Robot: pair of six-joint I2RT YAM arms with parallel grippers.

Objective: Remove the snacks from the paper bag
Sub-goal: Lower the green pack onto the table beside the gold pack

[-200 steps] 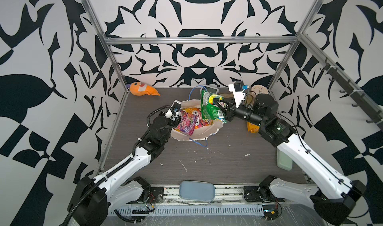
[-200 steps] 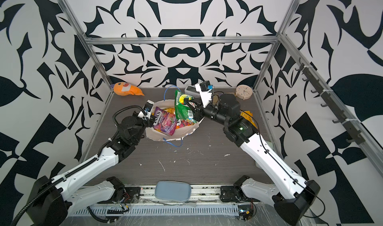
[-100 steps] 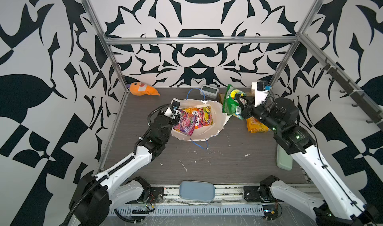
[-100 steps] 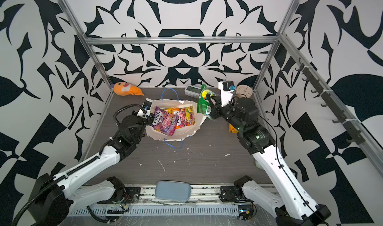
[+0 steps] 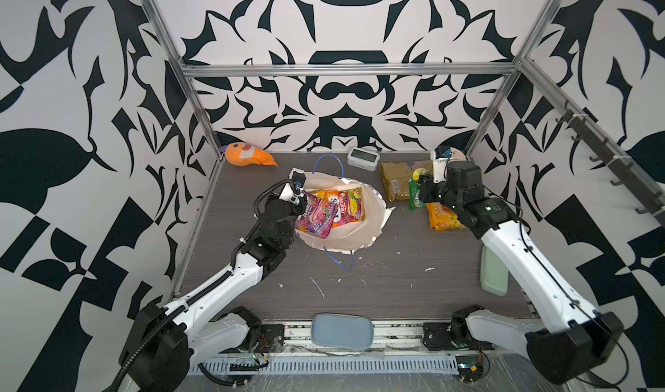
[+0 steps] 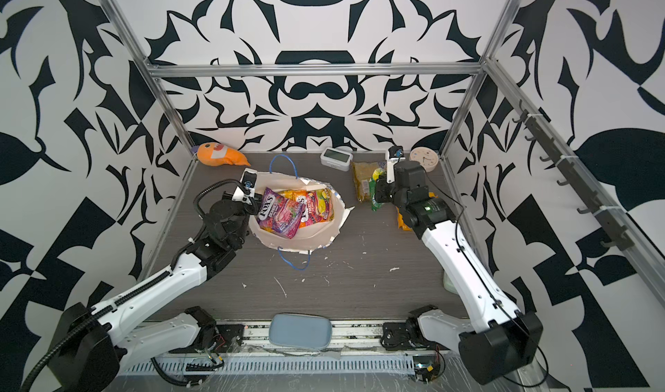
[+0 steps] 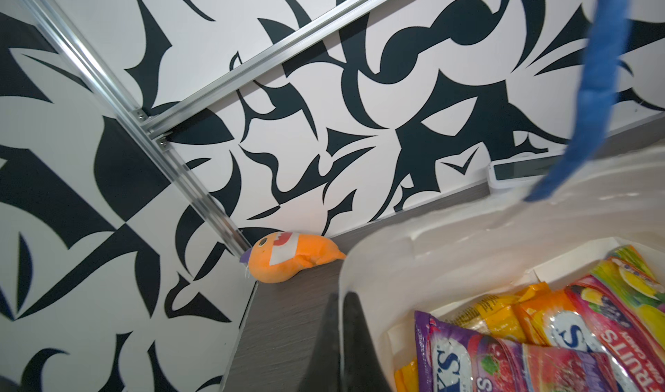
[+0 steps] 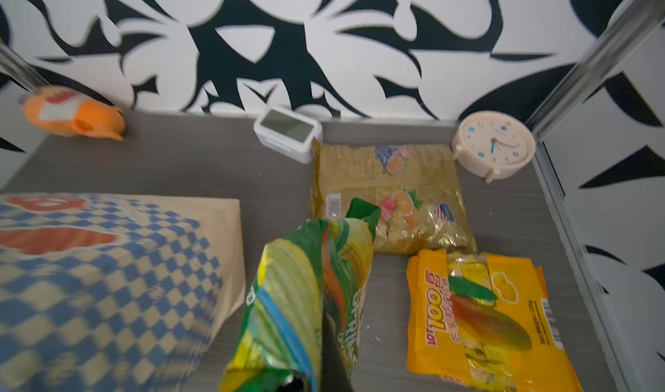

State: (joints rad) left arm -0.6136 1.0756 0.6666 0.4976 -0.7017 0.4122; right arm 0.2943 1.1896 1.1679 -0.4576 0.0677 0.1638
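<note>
Jaws, left gripper (image 5: 301,197): mine are pressed together on the rim of the paper bag (image 5: 360,241), one finger inside the white wall and one outside, as the left wrist view shows.
Jaws, right gripper (image 5: 421,193): mine are pinched on the green-yellow packet (image 8: 298,300), which hangs crumpled from them; I cannot tell whether its lower edge touches the table.
Paper bag: it leans with its mouth wide open toward the cameras in both top views, at the middle of the table (image 5: 396,282). Its outside is blue-and-white checkered with a cream base band (image 8: 230,250).
Handles: one blue cord handle (image 5: 325,158) rises at the far rim, another (image 5: 340,262) lies on the table at the near rim.
Snacks inside the bag: the purple FOX'S packet (image 6: 279,215) lies on top beside my left gripper. The orange FOX'S packet (image 6: 304,206) and the red FRUITS packet (image 6: 320,203) lie next to it. A yellow-orange packet (image 7: 493,307) lies partly under them.
Snacks outside the bag: the olive-gold packet (image 8: 388,192) lies flat near the back wall. The mango packet (image 8: 485,318) lies just in front of it, beside the packet I hold.
Other objects: orange plush toy (image 5: 248,154) in the far left corner, white digital clock (image 5: 363,158) at the back wall, round cream clock (image 8: 493,145) in the far right corner.
</note>
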